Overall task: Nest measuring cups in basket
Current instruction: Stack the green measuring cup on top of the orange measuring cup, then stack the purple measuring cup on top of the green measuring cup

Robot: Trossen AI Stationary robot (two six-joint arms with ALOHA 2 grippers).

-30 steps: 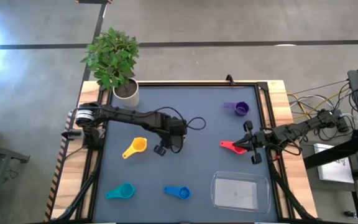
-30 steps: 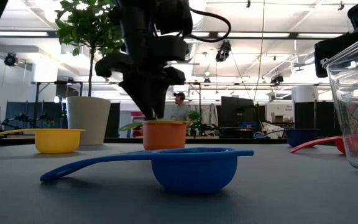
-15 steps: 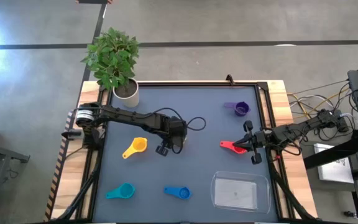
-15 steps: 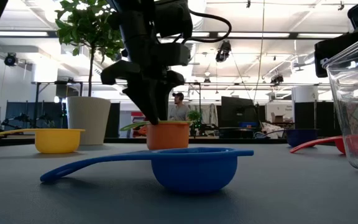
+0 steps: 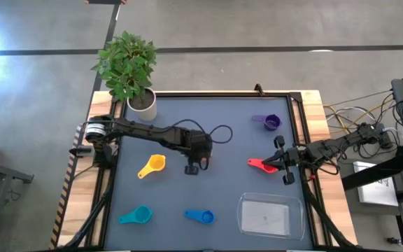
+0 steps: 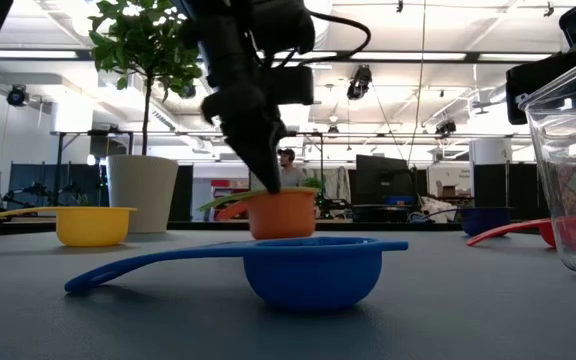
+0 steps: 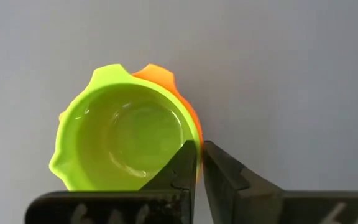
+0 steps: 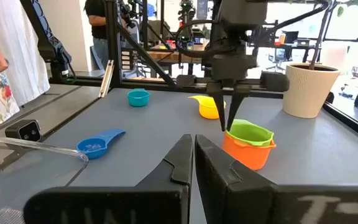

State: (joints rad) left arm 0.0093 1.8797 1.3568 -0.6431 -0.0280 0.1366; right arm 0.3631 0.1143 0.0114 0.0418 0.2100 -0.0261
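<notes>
A green measuring cup (image 7: 120, 140) sits nested inside an orange one (image 7: 191, 115) at mid-table. My left gripper (image 7: 199, 163) is shut on their rims, and it hides them in the high view (image 5: 193, 168). The yellow (image 5: 152, 166), teal (image 5: 136, 215), blue (image 5: 199, 216), purple (image 5: 269, 122) and red (image 5: 262, 165) cups lie loose on the mat. The clear basket (image 5: 270, 215) stands at the near right with nothing in it. At the right edge my right gripper (image 8: 193, 149) is shut and level, above the red cup's bowl. My left gripper pinches the walls of the nested pair at the rim (image 7: 196, 144). One finger (image 7: 179, 171) is inside the green cup and the other (image 7: 225, 177) is outside the orange one. The fingers slant steeply down from above (image 8: 225, 118). The orange cup (image 6: 283, 215) sits slightly tilted; whether its base touches the mat I cannot tell.
A white plant pot (image 5: 143, 103) with a leafy plant stands at the far left corner. The blue cup (image 6: 308, 265) lies near the front edge, left of the basket (image 6: 568, 150). A person stands beyond the table's left side in the right wrist view.
My left gripper has rolled about its own axis and shut on the rims of the nested green and orange cups. The pair has shifted a little toward the table's right and now tilts slightly. My right arm has kept still.
</notes>
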